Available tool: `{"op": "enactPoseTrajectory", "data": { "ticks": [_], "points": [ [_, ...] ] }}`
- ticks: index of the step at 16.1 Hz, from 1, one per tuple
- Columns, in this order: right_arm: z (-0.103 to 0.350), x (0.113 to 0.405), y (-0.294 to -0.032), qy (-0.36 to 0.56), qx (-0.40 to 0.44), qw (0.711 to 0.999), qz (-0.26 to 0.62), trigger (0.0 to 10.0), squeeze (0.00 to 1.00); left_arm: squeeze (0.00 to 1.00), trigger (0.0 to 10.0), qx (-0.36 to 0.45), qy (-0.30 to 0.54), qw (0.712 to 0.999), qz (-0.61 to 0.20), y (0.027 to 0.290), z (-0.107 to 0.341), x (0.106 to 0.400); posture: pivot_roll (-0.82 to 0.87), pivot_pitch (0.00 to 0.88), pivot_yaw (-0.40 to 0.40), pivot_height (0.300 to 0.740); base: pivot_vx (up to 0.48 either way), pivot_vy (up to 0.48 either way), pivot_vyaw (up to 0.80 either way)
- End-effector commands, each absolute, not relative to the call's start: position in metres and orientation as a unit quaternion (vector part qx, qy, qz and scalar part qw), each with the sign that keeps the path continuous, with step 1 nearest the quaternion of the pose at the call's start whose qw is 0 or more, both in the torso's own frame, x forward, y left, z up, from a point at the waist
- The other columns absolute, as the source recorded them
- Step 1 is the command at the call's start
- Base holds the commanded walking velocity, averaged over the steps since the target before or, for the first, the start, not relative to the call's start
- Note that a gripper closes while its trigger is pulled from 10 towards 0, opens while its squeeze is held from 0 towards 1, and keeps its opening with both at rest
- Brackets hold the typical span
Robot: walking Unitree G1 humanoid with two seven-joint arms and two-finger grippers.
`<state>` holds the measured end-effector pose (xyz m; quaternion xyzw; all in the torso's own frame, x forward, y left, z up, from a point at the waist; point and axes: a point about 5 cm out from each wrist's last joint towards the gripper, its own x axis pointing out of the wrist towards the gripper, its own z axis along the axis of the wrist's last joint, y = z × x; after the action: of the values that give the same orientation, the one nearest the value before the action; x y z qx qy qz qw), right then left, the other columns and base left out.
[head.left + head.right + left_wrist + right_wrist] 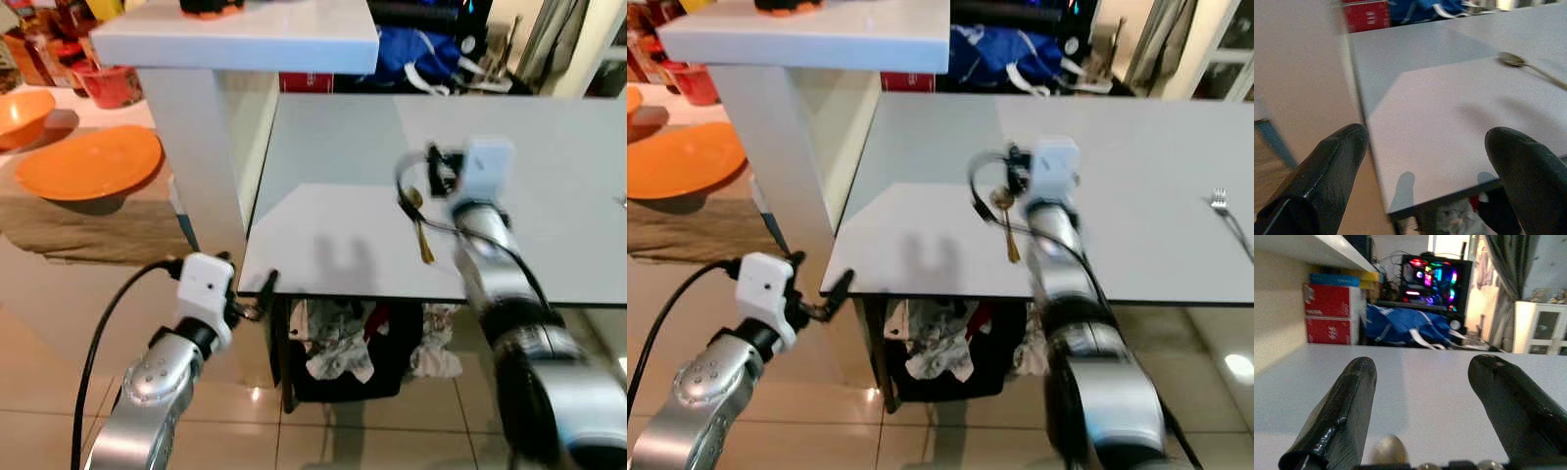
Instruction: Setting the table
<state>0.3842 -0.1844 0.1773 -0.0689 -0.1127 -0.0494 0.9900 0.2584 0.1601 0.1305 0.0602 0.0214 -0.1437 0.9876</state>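
My right hand (1415,396) hovers, fingers apart, over the spoon (1004,227) on the table (1136,157), fork (1221,202) at three o'clock; left hand (1425,166) apart, idle.

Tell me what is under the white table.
Under the white table, near its front edge, sits a dark basket stuffed with crumpled cloth or clothes. The tabletop covers the basket's back part and whatever lies behind it, so the rest cannot be seen.
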Motion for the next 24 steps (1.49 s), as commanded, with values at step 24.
{"op": "enactPoseTrajectory", "data": {
  "ticks": [24],
  "points": [
    [0.046, 0.271, -0.161, 0.081, -0.04, 0.995, 0.029, 10.0, 0.0, 0.0, 10.0, 0.046, 0.072, 0.996, -0.033, 0.188, 0.079, 0.25, -0.07, 0.0, 0.055, 0.74, 0.0, 0.0, 0.0]
  ]
}}
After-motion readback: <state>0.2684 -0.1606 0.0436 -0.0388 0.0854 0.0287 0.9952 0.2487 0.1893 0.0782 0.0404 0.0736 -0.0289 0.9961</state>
